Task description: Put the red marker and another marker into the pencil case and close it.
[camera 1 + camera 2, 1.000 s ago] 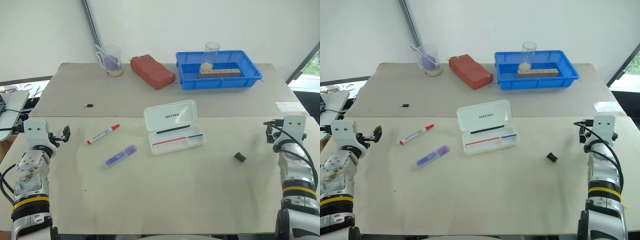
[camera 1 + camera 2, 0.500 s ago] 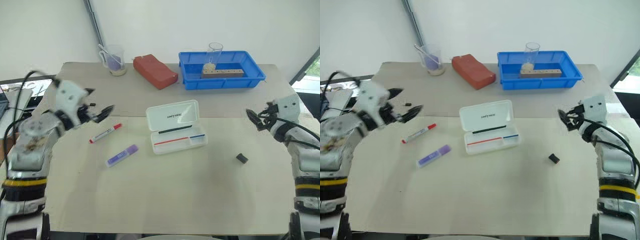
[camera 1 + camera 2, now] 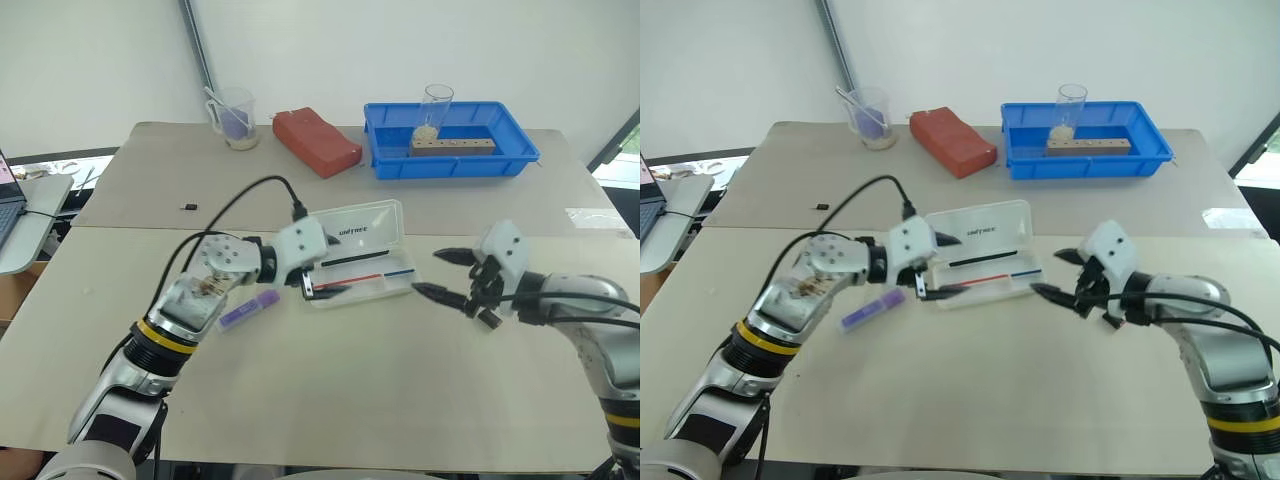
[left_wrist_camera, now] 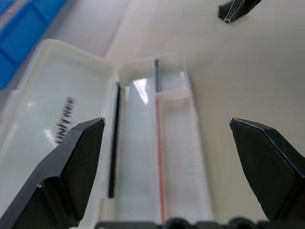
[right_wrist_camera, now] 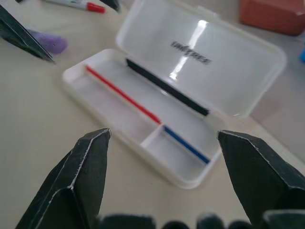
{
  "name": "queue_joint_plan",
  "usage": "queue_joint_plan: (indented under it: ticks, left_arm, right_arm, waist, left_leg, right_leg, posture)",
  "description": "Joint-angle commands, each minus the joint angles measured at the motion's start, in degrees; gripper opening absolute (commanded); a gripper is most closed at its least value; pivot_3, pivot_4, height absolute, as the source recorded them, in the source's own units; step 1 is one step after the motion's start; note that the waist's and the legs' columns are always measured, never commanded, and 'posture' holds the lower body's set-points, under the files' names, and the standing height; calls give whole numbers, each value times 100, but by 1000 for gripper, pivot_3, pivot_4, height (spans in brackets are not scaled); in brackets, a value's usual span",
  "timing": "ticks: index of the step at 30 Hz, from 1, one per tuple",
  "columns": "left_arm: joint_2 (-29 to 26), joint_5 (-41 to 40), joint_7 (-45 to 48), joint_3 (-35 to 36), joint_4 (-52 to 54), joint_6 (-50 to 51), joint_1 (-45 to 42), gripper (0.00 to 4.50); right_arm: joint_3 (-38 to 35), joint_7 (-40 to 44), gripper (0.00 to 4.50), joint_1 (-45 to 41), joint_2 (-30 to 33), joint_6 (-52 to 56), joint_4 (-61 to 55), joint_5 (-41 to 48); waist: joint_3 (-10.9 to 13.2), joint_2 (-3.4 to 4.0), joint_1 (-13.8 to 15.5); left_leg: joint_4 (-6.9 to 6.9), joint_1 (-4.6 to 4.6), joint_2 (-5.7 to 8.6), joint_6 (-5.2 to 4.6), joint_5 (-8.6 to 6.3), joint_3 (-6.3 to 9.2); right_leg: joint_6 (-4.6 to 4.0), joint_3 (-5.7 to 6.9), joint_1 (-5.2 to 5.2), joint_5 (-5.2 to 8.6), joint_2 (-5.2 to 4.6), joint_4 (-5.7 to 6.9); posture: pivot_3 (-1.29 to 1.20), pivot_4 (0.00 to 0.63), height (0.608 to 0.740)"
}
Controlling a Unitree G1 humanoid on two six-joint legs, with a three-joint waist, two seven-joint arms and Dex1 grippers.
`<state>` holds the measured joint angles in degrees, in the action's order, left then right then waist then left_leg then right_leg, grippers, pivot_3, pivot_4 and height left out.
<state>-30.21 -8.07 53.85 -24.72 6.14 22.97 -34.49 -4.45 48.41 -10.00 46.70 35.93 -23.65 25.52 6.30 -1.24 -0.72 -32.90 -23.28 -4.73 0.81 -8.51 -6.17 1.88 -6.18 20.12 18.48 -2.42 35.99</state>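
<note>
From the head, the case (image 3: 358, 254) lies open mid-table, lid back, with thin red, blue and black pens inside. The left gripper (image 3: 322, 290) hangs at the case's left end, jaws spread and empty, and the purple highlighter (image 3: 247, 311) lies just left of it under the arm. The right gripper (image 3: 441, 273) hangs just off the case's right end, jaws wide, nothing between them. A blue tray (image 3: 450, 159), a red block (image 3: 317, 142) and a cup (image 3: 233, 117) sit along the far edge. The left wrist looks along the open case (image 4: 157, 143), its fingers (image 4: 71, 171) apart either side. The right wrist shows the case (image 5: 176, 95) between parted fingers (image 5: 81, 181), with the red marker (image 5: 76, 4) and the highlighter (image 5: 47, 42) on the table beyond its far end.
</note>
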Motion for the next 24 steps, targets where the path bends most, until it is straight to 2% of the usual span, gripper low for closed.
queue_joint_plan:
  ticks: [1,10,24]
  left_arm:
    - [48,439,127,-330,-69,-477,-15,4452]
    - [274,1030,84,-601,-451,-587,133,4452]
    - [489,1165,21,-463,-698,-508,309,4452]
  right_arm:
    - [-19,-136,3941,-83,51,230,-512,89]
    - [96,-106,3941,68,98,94,-497,-118]
    - [186,212,3941,16,221,66,-650,-131]
  waist:
    - [2,-3,1]
    - [3,-4,3]
    - [1,-2,11]
  left_leg:
    - [0,-1,0,-1,0,4]
    - [-5,-12,4,-7,-1,27]
    - [-11,-23,41,-13,2,116]
  right_leg:
    - [0,3,0,0,0,0]
    - [-1,14,0,0,0,-2]
    - [-1,33,-6,0,1,2]
  posture:
    - [0,150,740]
    - [0,150,740]
    - [0,150,740]
